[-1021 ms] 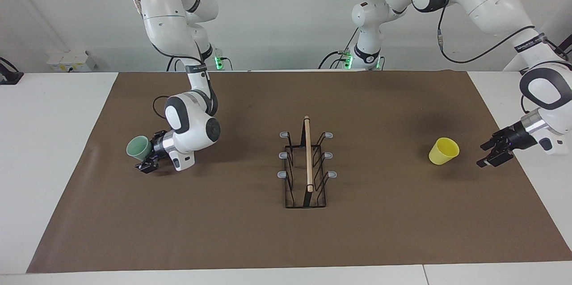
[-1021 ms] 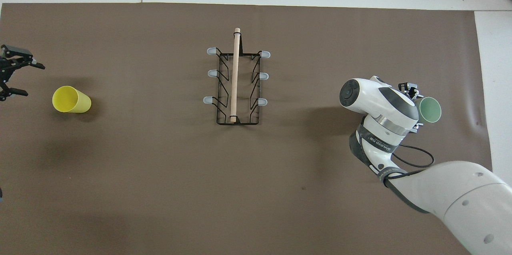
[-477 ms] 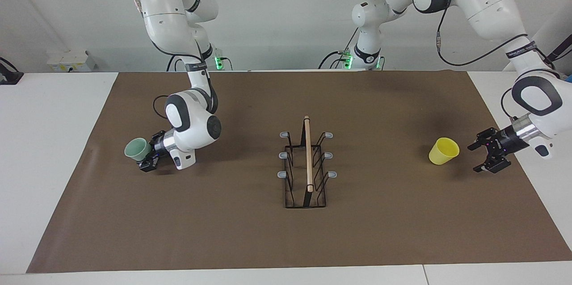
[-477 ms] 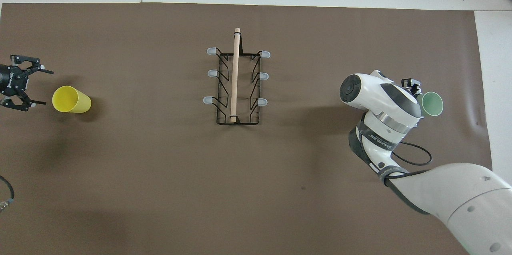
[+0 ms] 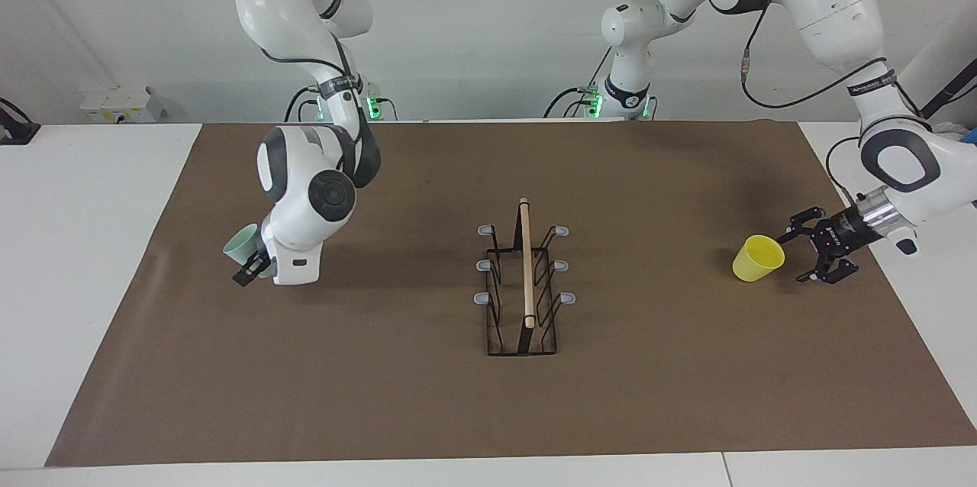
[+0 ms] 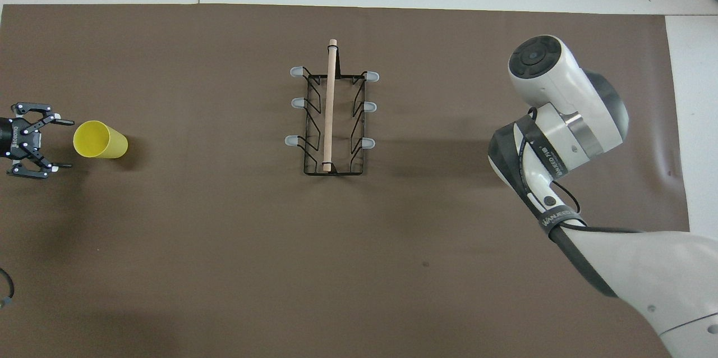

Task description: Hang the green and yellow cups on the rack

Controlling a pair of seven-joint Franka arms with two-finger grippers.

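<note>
- I read the right claw (image 5: 252, 271) as clenched on the green cup (image 5: 241, 244), which hangs clear of the tabletop (image 5: 91, 243), toward the right arm's end from the rack (image 5: 523, 281); the overhead view hides both behind the arm's wrist
- I read the left claw (image 5: 810, 250) as released, fingers spread, just beside the yellow cup (image 5: 758, 258) and not touching it, toward the left arm's end from the rack
- The yellow cup stands upright on the brown mat (image 5: 649, 411), well apart from the rack, its mouth facing up
- The rack stands mid-mat with every prong bare; neither cup is hung yet
- Handling, as I judge it: both cups look like thin, light plastic, stiff enough to pinch yet smooth and tapered, so they may slip or squirt out under a hard squeeze
- Grip point, as I judge it: take the wall at the rim, one finger inside and one outside, leaving the mouth free to drop over a prong
- Count: two cups (one green, one yellow), one rack, one wooden rod (image 5: 526, 262) along its top, six grey-tipped prongs at three per side, two claws
</note>
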